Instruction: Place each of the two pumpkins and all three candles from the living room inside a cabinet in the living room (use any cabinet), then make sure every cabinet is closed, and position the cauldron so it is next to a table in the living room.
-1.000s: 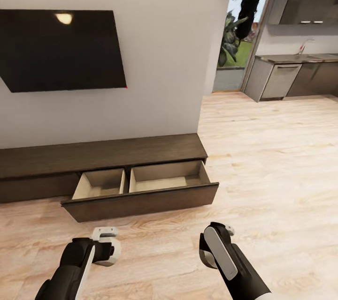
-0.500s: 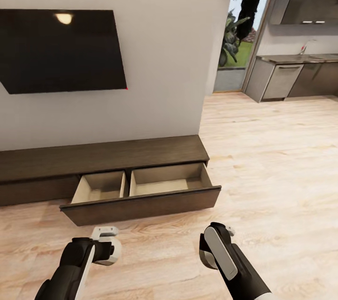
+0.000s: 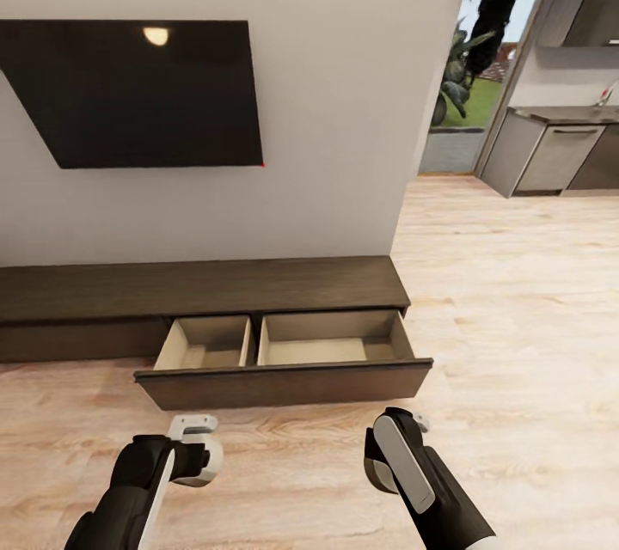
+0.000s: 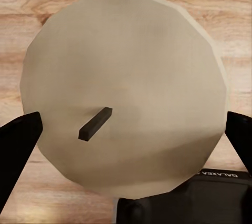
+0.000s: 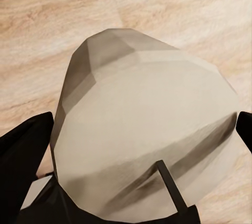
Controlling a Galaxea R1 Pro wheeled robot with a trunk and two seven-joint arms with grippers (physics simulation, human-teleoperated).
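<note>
A long low dark-brown cabinet (image 3: 198, 288) runs along the wall under the television. Its drawer (image 3: 284, 384) is pulled out, and two pale beige compartments show inside with nothing in them. My left gripper (image 3: 194, 455) hangs low over the floor in front of the drawer. In the left wrist view the left gripper (image 4: 126, 140) is shut on a round beige candle (image 4: 126, 66) with a dark wick. My right gripper (image 3: 391, 447) is level with it, further right. The right gripper (image 5: 134, 145) is shut on a second beige candle (image 5: 147, 108). Pumpkins, cauldron and table are out of view.
A black television (image 3: 137, 90) hangs on the white wall above the cabinet. The wall ends at a corner (image 3: 421, 146) on the right; beyond it pale wood floor (image 3: 516, 301) leads to grey kitchen cupboards (image 3: 559, 155) and a glass door with plants (image 3: 481, 34).
The whole picture has shifted right, so the camera has turned or moved left. The drawer front sits a little lower and nearer. Both arms hold the same pose.
</note>
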